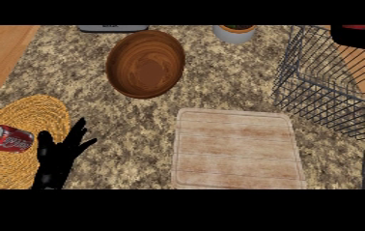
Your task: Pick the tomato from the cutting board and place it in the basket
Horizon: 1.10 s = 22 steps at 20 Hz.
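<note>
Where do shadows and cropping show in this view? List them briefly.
Head view: light is even, no glare; only a narrow dark shadow under the wooden bowl's lower rim. Head view: the wire basket runs off the right edge, the woven mat and can off the left. Head view: a dark, red-edged shape in the top right corner is too cropped to identify.

- Tomato: only a thin red sliver in view at the upper right corner, cut off by the view's edge. Sits over the far side of the basket and well apart from the cutting board. Shape and pose too hidden to tell.
- Cutting board: pale wood with streaky grain, rectangular with rounded corners. Lies flat on the speckled counter, lower centre-right.
- Basket: dark wire mesh, upright with open top, at the right edge and partly cut off. Stands just beyond the board's far right corner.
</note>
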Each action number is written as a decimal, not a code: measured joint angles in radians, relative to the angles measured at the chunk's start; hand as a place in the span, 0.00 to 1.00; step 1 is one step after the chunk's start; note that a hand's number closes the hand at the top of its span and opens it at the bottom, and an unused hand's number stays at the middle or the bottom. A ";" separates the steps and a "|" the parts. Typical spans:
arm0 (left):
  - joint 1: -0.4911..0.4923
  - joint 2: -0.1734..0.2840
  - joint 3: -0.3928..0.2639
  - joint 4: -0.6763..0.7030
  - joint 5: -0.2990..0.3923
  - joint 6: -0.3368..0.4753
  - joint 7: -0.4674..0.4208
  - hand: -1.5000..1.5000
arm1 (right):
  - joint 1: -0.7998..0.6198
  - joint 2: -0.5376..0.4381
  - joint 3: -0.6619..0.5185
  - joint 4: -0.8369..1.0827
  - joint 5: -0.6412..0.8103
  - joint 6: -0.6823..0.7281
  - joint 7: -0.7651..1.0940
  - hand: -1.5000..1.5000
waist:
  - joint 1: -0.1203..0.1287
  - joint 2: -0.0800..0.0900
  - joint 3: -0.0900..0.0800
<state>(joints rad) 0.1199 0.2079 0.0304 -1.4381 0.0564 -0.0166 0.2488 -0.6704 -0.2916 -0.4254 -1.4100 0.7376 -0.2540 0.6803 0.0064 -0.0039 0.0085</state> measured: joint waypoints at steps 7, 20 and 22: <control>0.004 -0.010 0.004 0.006 -0.012 0.005 -0.009 0.50 | 0.105 -0.057 0.002 0.059 0.065 -0.018 -0.018 1.00 | -0.005 -0.002 0.001; 0.020 -0.034 0.001 -0.037 -0.026 0.004 0.025 0.50 | 0.198 -0.168 -0.030 0.030 -0.006 0.019 -0.120 0.00 | -0.005 -0.003 -0.001; 0.017 -0.029 0.010 -0.036 -0.018 -0.006 0.029 0.50 | 0.216 -0.168 -0.051 -0.010 -0.027 0.009 -0.110 0.00 | -0.006 -0.003 -0.002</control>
<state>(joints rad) 0.1373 0.1791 0.0404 -1.4739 0.0384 -0.0229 0.2778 -0.4548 -0.4593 -0.4760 -1.4199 0.7105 -0.2447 0.5707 0.0000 -0.0065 0.0065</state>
